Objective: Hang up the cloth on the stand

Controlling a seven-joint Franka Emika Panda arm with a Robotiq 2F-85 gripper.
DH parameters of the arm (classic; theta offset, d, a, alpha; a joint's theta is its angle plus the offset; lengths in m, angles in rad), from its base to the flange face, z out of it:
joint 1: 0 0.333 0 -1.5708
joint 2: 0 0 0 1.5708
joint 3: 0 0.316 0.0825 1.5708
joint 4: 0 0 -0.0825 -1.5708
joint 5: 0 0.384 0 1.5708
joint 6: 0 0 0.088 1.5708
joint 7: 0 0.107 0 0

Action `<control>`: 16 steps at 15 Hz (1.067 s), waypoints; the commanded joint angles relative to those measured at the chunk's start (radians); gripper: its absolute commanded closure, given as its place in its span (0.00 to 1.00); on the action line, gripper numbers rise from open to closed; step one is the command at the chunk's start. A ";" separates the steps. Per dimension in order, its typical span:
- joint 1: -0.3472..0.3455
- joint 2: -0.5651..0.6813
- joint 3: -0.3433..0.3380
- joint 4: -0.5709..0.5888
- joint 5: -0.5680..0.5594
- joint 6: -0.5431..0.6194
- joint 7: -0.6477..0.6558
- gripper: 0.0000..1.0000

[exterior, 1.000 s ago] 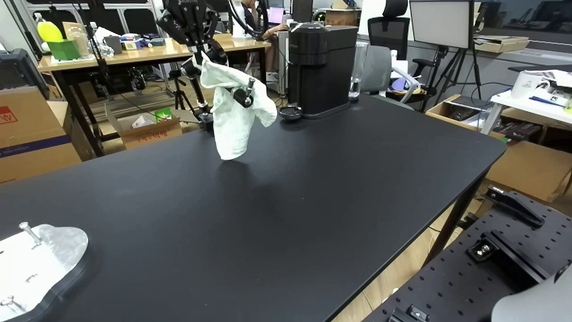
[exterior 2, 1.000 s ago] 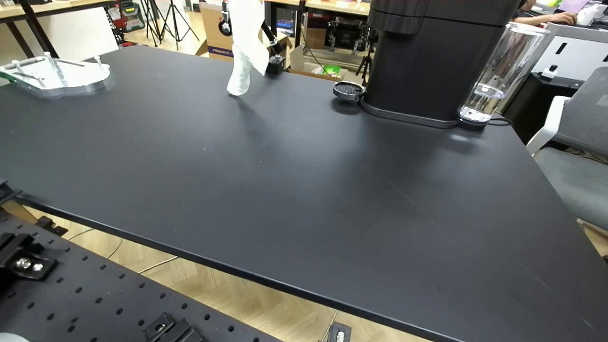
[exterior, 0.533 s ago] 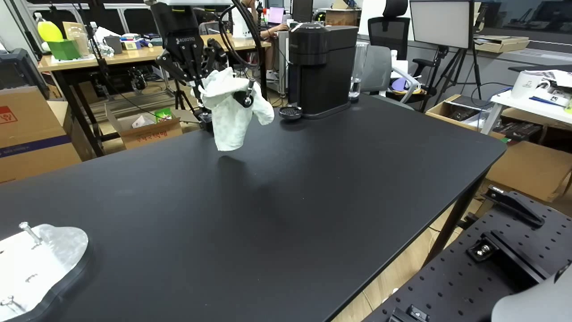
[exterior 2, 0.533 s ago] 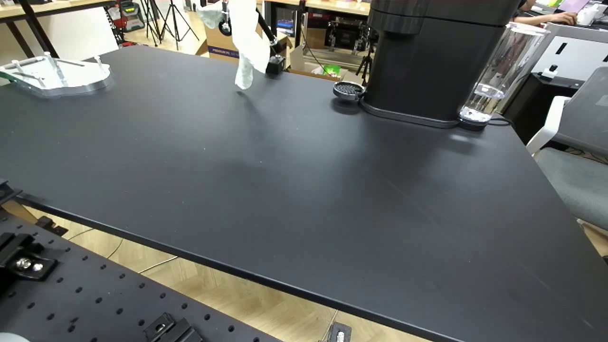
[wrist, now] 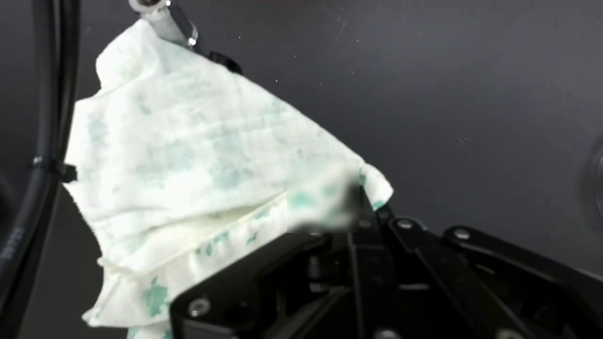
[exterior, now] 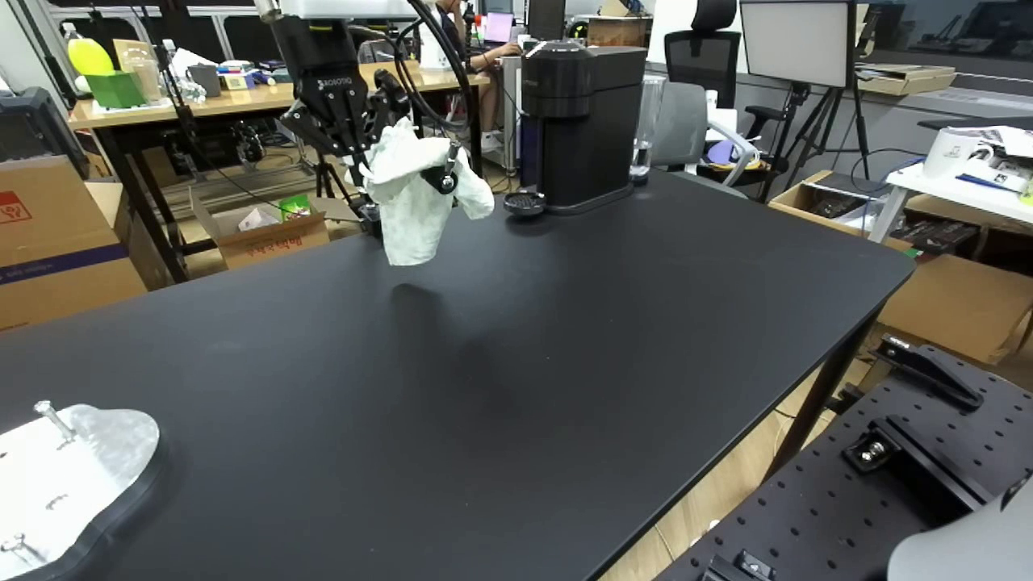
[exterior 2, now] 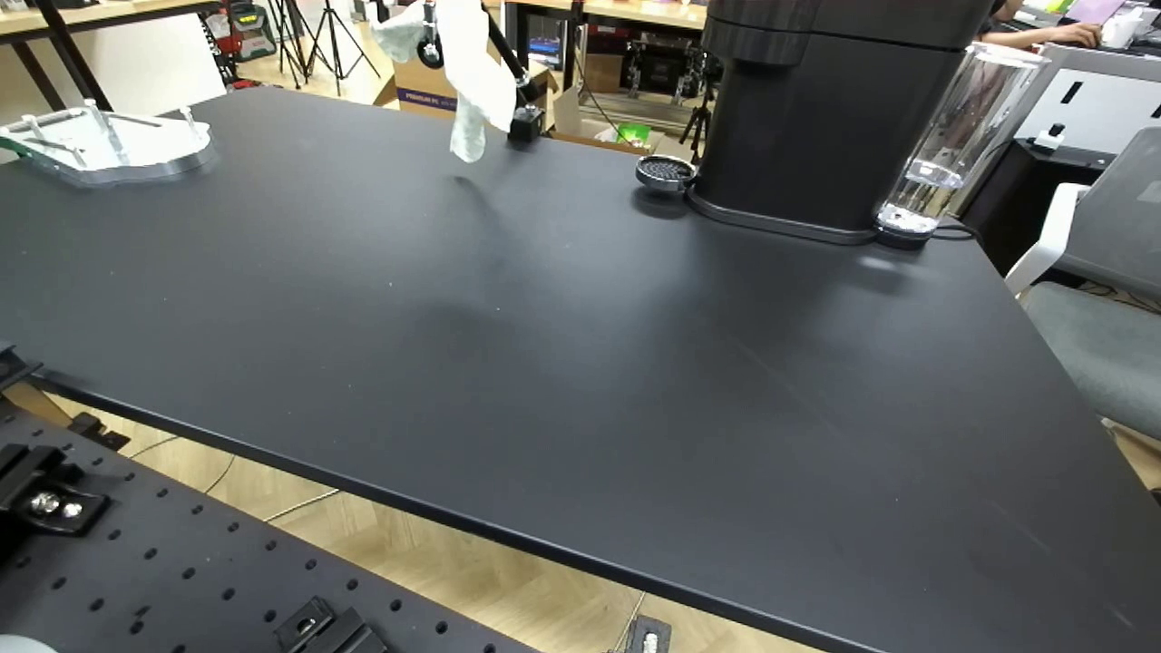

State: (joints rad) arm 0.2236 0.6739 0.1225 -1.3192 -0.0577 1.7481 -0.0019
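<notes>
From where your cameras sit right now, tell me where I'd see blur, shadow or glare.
In the wrist view, a square patch over the cloth and a bit of the jaws is blurred; in both exterior views, a soft shadow falls on the black table below the cloth; in an exterior view, glare washes out part of the pale plate.
</notes>
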 commanded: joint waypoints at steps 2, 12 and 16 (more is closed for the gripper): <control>0.005 0.023 -0.002 0.061 0.004 -0.056 0.004 0.99; 0.010 0.033 -0.006 0.102 -0.008 -0.175 0.001 0.99; 0.007 0.040 -0.002 0.120 0.003 -0.222 -0.001 0.99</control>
State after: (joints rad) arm 0.2251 0.6850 0.1224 -1.2646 -0.0601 1.5874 -0.0042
